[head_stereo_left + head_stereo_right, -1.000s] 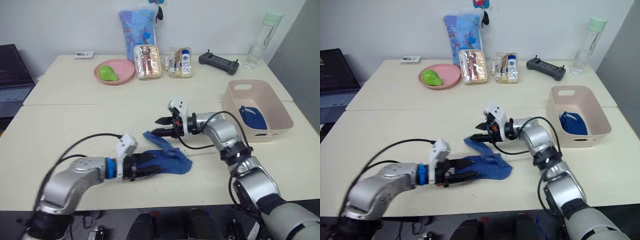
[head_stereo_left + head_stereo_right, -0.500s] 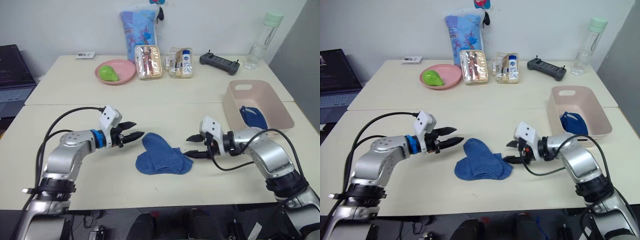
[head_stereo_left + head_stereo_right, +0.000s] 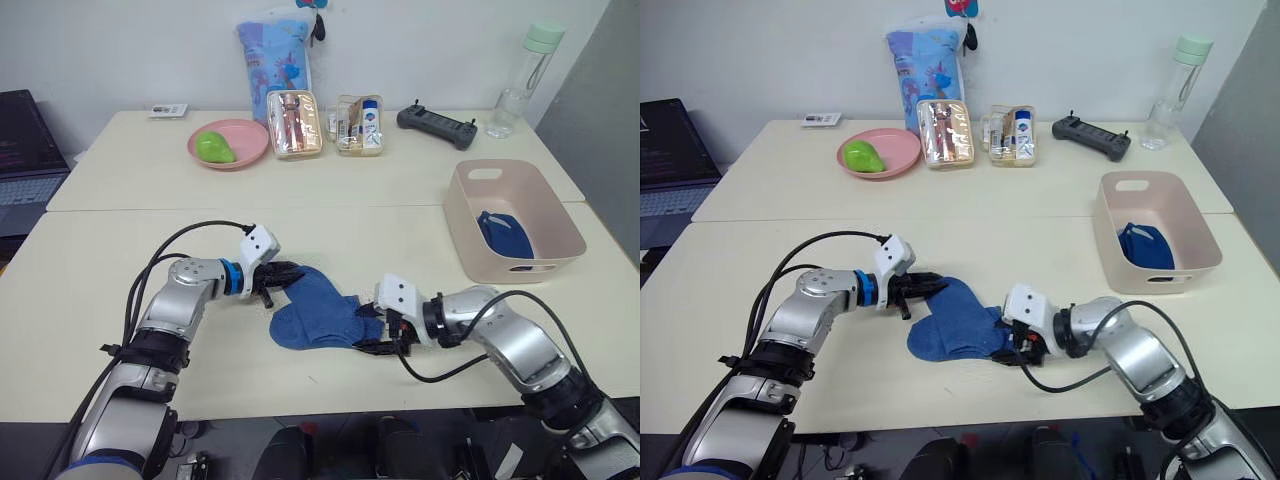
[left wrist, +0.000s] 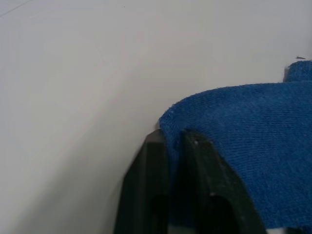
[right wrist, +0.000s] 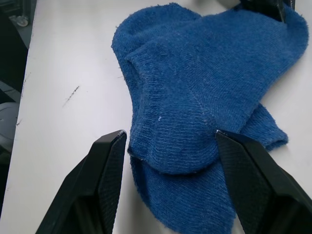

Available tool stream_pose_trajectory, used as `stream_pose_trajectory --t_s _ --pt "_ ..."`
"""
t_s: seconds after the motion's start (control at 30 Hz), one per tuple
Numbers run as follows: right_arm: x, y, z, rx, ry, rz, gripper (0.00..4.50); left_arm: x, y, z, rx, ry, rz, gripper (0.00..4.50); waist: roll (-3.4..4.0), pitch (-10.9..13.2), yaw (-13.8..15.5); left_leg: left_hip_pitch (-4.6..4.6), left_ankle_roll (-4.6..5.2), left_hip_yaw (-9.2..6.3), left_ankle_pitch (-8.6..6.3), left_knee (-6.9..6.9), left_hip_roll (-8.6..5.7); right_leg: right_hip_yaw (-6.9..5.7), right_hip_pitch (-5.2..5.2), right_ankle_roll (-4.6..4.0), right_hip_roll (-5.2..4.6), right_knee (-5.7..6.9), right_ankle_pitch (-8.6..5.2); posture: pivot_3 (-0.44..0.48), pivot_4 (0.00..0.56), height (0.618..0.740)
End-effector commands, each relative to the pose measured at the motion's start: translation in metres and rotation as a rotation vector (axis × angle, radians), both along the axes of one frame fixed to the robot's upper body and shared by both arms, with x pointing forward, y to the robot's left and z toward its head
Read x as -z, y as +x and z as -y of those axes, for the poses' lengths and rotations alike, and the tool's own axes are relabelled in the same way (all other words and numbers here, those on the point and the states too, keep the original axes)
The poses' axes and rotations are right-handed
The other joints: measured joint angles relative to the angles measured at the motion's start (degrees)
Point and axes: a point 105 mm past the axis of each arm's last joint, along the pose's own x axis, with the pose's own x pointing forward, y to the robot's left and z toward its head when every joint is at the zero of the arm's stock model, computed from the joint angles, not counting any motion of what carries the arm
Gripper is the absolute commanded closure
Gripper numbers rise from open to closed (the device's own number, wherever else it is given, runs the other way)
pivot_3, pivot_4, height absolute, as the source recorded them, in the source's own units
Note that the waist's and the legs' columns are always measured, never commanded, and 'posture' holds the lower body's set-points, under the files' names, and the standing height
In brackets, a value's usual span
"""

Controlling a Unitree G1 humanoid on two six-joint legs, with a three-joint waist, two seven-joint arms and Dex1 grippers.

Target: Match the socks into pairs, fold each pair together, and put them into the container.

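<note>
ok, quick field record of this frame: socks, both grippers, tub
socks on table: medium-blue pair, stacked, between the arms
left gripper: shut on the pair's edge
right gripper: open, fingers either side of the pair's other end
container: pink tub at table's right
in container: one folded blue pair

"Where were the socks (image 3: 318, 312)?"

"They lay in a pile on the near table (image 3: 90, 300), in the middle. One sock lay on top of the other. The left gripper (image 3: 283, 274) was at the pile's left edge and the right gripper (image 3: 385, 335) at its right edge."

"And the container (image 3: 545, 262)?"

"It sat to the right, with another folded pair (image 3: 505, 237) inside it."

"What was at the back?"

"A plate (image 3: 228, 143) on the left, two pouches (image 3: 322, 124) beside it, a bag (image 3: 276, 50) behind them, then a controller (image 3: 437, 125) and a bottle (image 3: 525, 75) further right. A laptop (image 3: 22, 150) stood off the far left."
</note>
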Motion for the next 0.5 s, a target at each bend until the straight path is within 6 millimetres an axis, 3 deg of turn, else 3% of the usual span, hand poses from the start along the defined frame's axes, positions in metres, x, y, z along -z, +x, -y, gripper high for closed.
stream_pose_trajectory --t_s 0.03,0.1,0.33,0.5 --pt "-0.003 0.01 0.001 0.008 -0.012 0.061 1.57 -0.003 -0.001 -0.004 -0.002 0.011 0.012 4.49 0.0 0.0 0.02 0.0 0.0 0.0 0.0 0.0 0.0 0.0 0.0 0.0 0.0 0.0 0.0 0.0 0.15 0.74" --pt "0.001 0.01 0.004 -0.004 -0.032 0.066 1.94 -0.004 -0.002 -0.006 -0.008 0.009 0.012 4.5 0.0 0.0 0.01 0.01 0.0 0.0 0.0 0.0 0.0 0.0 0.0 0.0 0.0 0.0 0.0 0.0 0.15 0.74" --pt "-0.014 0.004 -0.003 -0.017 0.064 0.013 4.47 0.001 -0.007 -0.012 -0.025 0.011 -0.001 4.5 0.0 0.0 -0.04 0.02 0.0 0.0 0.0 0.0 0.01 0.01 0.0 0.0 0.0 0.01 0.0 0.0 0.15 0.74" --pt "-0.021 0.001 -0.003 -0.039 0.06 0.004 4.47 -0.003 -0.006 -0.015 -0.05 0.002 0.014 4.5 0.0 0.0 -0.04 0.02 0.0 -0.01 0.0 0.0 0.01 0.0 0.0 0.0 0.0 0.01 0.0 0.0 0.15 0.74"
